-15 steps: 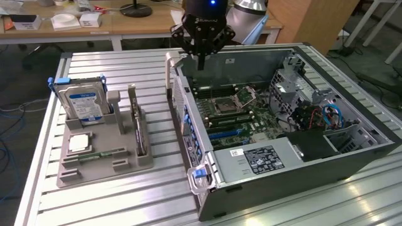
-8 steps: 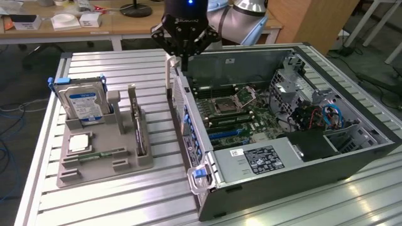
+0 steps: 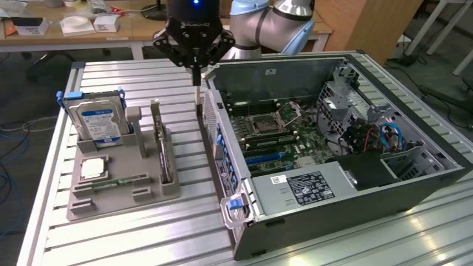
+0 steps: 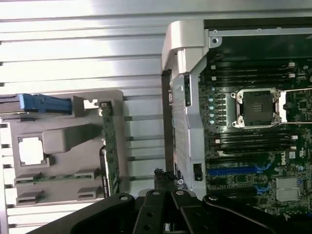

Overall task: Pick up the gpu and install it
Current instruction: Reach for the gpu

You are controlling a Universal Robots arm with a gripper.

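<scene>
Gripper [image 3: 196, 77], jaws pressed together with nothing between them, hangs pointing down over the strip of table [image 3: 133, 83] between a grey tray [image 3: 111, 202] and the open case [image 3: 296, 194]. The gpu [image 3: 161, 149] stands on edge in the tray slot nearest the case. It sits lower than the jaws, toward the exterior view's left and nearer that camera. Its long axis runs parallel to the case's side wall. A drive [image 3: 99, 119] stands farther left in the tray.
</scene>
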